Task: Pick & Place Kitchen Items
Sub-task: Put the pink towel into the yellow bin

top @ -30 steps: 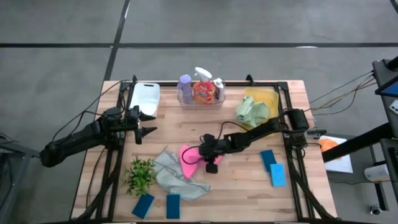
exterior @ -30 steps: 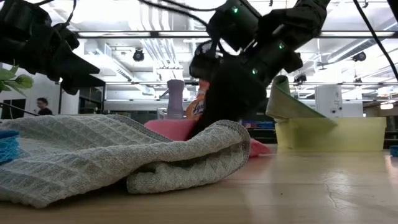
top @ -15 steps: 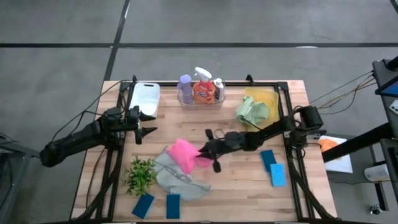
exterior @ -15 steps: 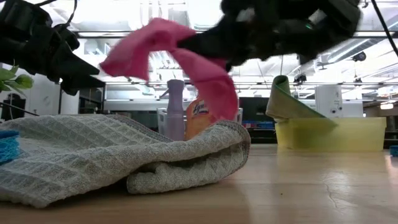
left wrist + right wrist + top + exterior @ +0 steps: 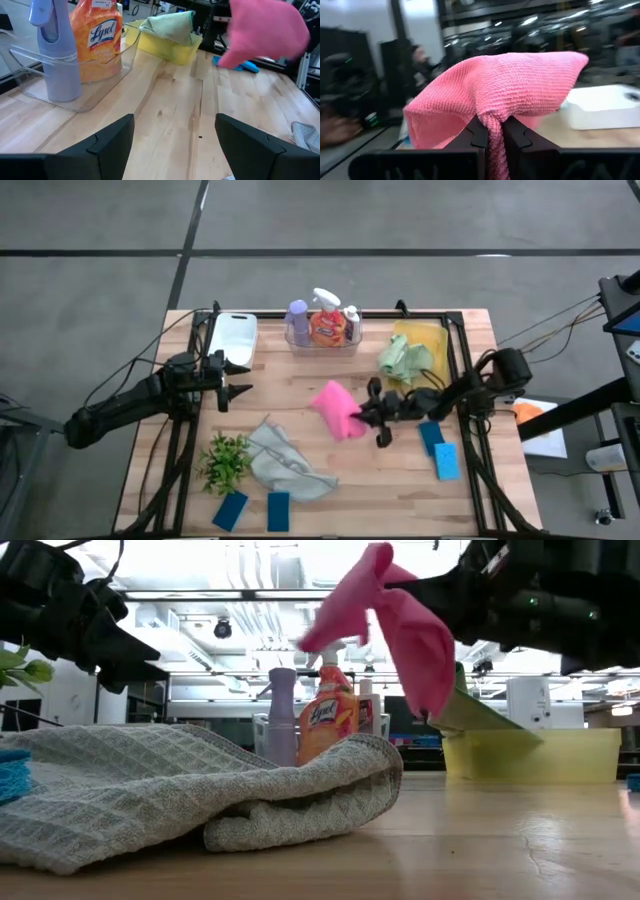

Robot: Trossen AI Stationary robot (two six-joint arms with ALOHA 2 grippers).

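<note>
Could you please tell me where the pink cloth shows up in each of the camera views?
High view: pink cloth, mid-table, in the right gripper.
Low view: hanging aloft, upper centre.
Left wrist view: upper right.
Right wrist view: centre, pinched.
Shared landmark: orange spray bottle.

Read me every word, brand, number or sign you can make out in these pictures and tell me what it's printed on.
"Lysol": brand on the label of the orange spray bottle with white trigger, standing in the clear plastic tray.
Smaller print beneath the brand on that label: too blurred to read.
Tall purple bottle beside it: no readable text.
Small white bottle: too small to read.
Nothing else carries readable text.
</note>
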